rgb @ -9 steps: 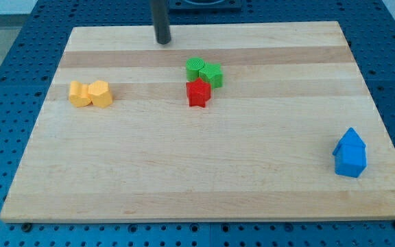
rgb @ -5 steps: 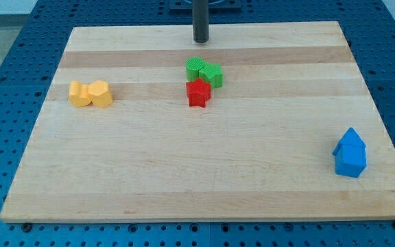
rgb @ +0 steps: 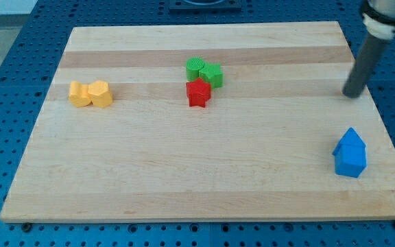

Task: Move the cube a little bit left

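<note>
While my tip (rgb: 353, 95) hangs bare near the wooden board's (rgb: 184, 171) right edge, holding and touching nothing, blue cube-like block (rgb: 350, 154) below it toward the view's bottom, apart, near the same edge.

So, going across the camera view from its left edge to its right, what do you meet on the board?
Two yellow blocks side by side → green blocks with the red star just below them (these overlap in left-right place) → my tip and the blue block, likewise overlapping.
</note>
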